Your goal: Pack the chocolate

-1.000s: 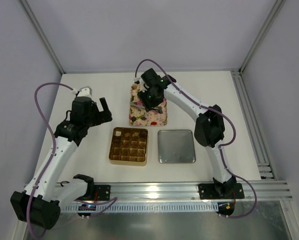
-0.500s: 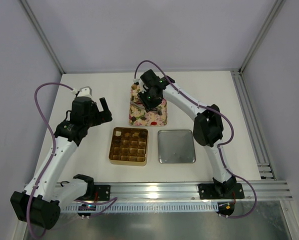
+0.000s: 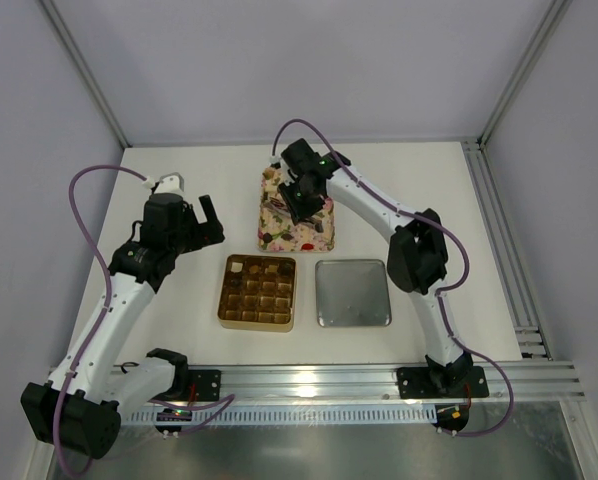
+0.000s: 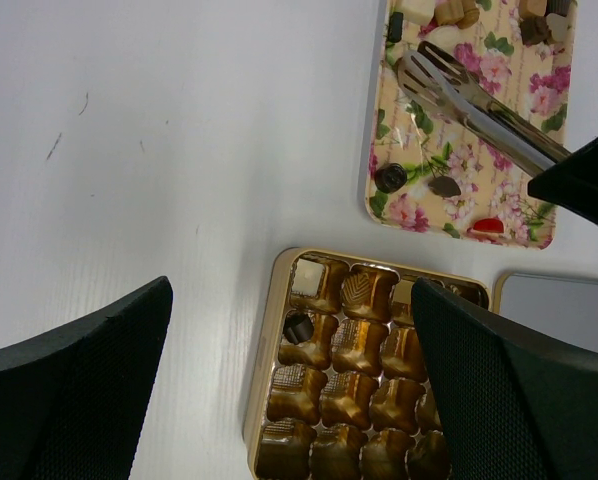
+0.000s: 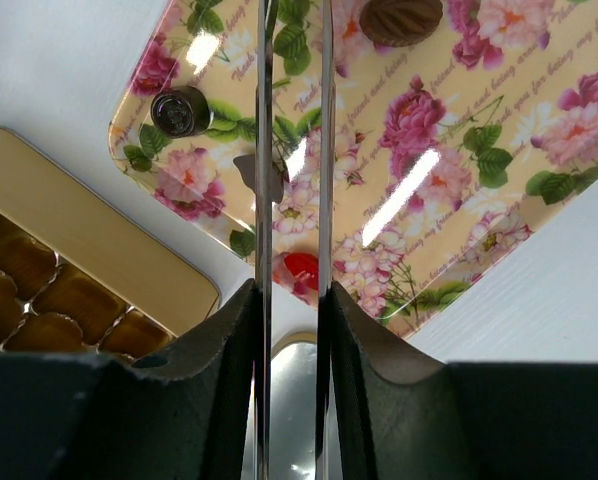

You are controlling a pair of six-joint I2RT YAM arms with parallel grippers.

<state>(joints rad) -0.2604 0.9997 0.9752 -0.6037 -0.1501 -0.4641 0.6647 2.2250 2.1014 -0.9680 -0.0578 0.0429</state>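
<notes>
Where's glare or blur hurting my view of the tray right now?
Right wrist: white glare streaks across the glossy flowered tray, and the mirror-like tongs reflect it; the chocolate is legible. Left wrist: tray and gold box are sharp; only the jaws of the left gripper are dark blur. Top external: even light, soft shadows, pieces too small to read.

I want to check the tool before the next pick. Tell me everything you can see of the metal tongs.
The tongs are shiny silver metal: two long thin arms ending in slotted, fork-like tips. The right pincer grips both arms, holding them a narrow gap apart. They slant over the flowered tray, tips above its left part, with nothing seen between them. Contact with the tray is unclear.
</notes>
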